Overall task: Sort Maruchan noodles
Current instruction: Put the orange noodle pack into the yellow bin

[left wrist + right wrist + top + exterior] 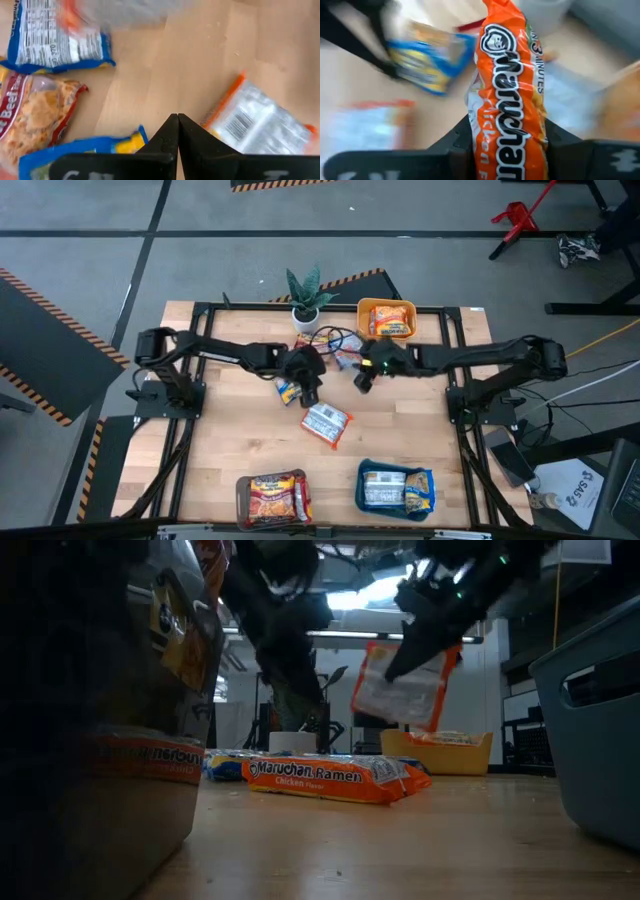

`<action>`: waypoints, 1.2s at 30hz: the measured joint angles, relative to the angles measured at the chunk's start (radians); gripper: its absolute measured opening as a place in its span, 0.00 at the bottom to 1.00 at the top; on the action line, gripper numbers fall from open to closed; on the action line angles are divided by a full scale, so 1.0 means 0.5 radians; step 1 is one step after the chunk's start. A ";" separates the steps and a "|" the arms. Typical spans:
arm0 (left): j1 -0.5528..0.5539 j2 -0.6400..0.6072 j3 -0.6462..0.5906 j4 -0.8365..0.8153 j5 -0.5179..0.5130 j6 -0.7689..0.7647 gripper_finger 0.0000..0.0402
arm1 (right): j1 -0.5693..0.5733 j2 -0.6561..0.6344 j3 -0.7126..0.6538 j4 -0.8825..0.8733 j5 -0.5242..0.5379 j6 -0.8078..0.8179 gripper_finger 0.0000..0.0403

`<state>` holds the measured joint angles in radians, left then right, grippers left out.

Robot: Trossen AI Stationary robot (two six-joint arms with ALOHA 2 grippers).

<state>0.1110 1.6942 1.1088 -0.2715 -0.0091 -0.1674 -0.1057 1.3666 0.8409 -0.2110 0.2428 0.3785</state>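
Observation:
My right gripper is shut on an orange Maruchan chicken packet, which hangs in the air in the low view, behind the table's middle. My left gripper is shut and touches nothing; it hovers over the table's middle. Under it, flat on the wood, lie a blue packet, a red beef packet, another blue packet and an orange packet with its back up. That orange packet shows near the table's middle and label-side on in the low view. My right gripper pinches the orange packet between its two fingers, one on each broad face, and the film bunches up between them. In the low view the fingers come from above at its upper end. The packet hangs tilted below them, lifted clear.
A yellow tray with packets stands at the far edge, beside a potted plant and loose cables. A brown tray and a teal tray, both holding packets, stand at the near edge. Bare wood lies at the left and right sides.

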 joint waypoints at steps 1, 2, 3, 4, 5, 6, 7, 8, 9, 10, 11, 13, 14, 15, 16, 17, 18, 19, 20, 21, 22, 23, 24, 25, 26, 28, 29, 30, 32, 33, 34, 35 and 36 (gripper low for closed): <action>-0.007 -0.037 0.000 -0.033 0.001 0.006 0.00 | -0.016 0.001 0.096 -0.161 0.090 -0.188 0.24; -0.015 -0.064 0.002 -0.020 0.000 0.009 0.00 | -0.032 -0.001 0.192 -0.329 0.210 -0.359 0.24; -0.020 -0.088 0.006 -0.013 0.000 0.009 0.00 | -0.045 0.000 0.285 -0.473 0.353 -0.520 0.24; -0.026 -0.117 0.006 -0.052 0.000 0.009 0.00 | -0.054 0.004 0.367 -0.594 0.512 -0.672 0.24; -0.032 -0.137 0.004 -0.070 0.000 0.009 0.00 | -0.056 0.007 0.441 -0.687 0.688 -0.820 0.24; -0.038 -0.149 0.004 -0.055 -0.003 0.009 0.00 | -0.068 0.008 0.498 -0.742 0.872 -0.981 0.24; -0.043 -0.161 0.005 -0.062 -0.015 0.010 0.00 | -0.087 0.009 0.541 -0.781 1.039 -1.157 0.24; -0.046 -0.173 0.005 -0.073 -0.018 0.018 0.00 | -0.096 0.007 0.563 -0.784 1.188 -1.334 0.24; -0.047 -0.178 0.005 -0.065 -0.023 0.032 0.00 | -0.112 0.006 0.566 -0.766 1.277 -1.488 0.24; -0.051 -0.178 0.005 -0.056 -0.035 0.039 0.00 | -0.148 0.007 0.555 -0.757 1.299 -1.620 0.24; -0.053 -0.178 0.005 -0.064 -0.051 0.041 0.00 | -0.178 0.008 0.534 -0.765 1.291 -1.715 0.24; -0.052 -0.178 0.005 -0.079 -0.073 0.043 0.00 | -0.248 0.010 0.462 -0.755 1.253 -1.793 0.24; -0.052 -0.178 0.005 -0.075 -0.075 0.043 0.00 | -0.297 0.010 0.416 -0.735 1.228 -1.820 0.24; -0.052 -0.178 0.005 -0.075 -0.075 0.047 0.00 | -0.346 0.010 0.370 -0.720 1.202 -1.849 0.24; -0.052 -0.178 0.005 -0.076 -0.076 0.061 0.00 | -0.395 0.011 0.322 -0.708 1.189 -1.874 0.24; -0.052 -0.178 0.005 -0.075 -0.077 0.083 0.00 | -0.443 0.011 0.275 -0.673 1.188 -1.907 0.24; -0.053 -0.178 0.005 -0.071 -0.079 0.092 0.00 | -0.487 0.011 0.221 -0.594 1.179 -1.957 0.24; -0.053 -0.178 0.005 -0.068 -0.083 0.094 0.00 | -0.523 0.012 0.172 -0.486 1.150 -2.019 0.24; -0.053 -0.178 0.005 -0.071 -0.092 0.095 0.00 | -0.556 0.012 0.129 -0.376 1.118 -2.094 0.24; -0.053 -0.178 0.005 -0.073 -0.106 0.096 0.00 | -0.584 0.012 0.091 -0.265 1.084 -2.179 0.24; -0.052 -0.178 0.005 -0.071 -0.118 0.096 0.00 | -0.615 0.012 0.061 -0.171 1.055 -2.272 0.24; -0.052 -0.178 0.005 -0.071 -0.122 0.096 0.00 | -0.645 0.012 0.034 -0.082 1.018 -2.371 0.24; -0.052 -0.178 0.005 -0.071 -0.123 0.096 0.00 | -0.673 0.012 0.012 -0.017 0.982 -2.463 0.24; -0.052 -0.178 0.005 -0.072 -0.123 0.096 0.00 | -0.703 0.012 -0.004 0.010 0.944 -2.527 0.24; -0.052 -0.178 0.005 -0.070 -0.132 0.096 0.00 | -0.733 0.012 -0.012 0.012 0.886 -2.572 0.24; -0.053 -0.178 0.005 -0.071 -0.164 0.098 0.00 | -0.787 0.012 -0.021 -0.004 0.753 -2.604 0.24; -0.053 -0.178 0.005 -0.070 -0.173 0.098 0.00 | -0.813 0.012 -0.026 -0.003 0.693 -2.605 0.24; -0.053 -0.178 0.005 -0.069 -0.174 0.098 0.00 | -0.840 0.012 -0.029 -0.005 0.642 -2.604 0.24; -0.053 -0.178 0.005 -0.070 -0.174 0.099 0.00 | -0.886 0.012 -0.029 -0.001 0.582 -2.603 0.24; -0.053 -0.178 0.005 -0.070 -0.174 0.102 0.00 | -0.907 0.012 -0.029 0.003 0.560 -2.602 0.24; -0.053 -0.178 0.005 -0.069 -0.174 0.112 0.00 | -0.927 0.012 -0.029 -0.003 0.535 -2.603 0.24; -0.053 -0.178 0.005 -0.069 -0.174 0.124 0.00 | -0.946 0.012 -0.029 -0.016 0.514 -2.602 0.24; -0.053 -0.178 0.005 -0.069 -0.174 0.131 0.00 | -0.962 0.012 -0.029 -0.042 0.501 -2.602 0.24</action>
<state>0.0845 1.6051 1.1110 -0.3061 -0.0963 -0.1018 -0.5867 1.3724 0.8265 -0.2318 0.4932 -0.9226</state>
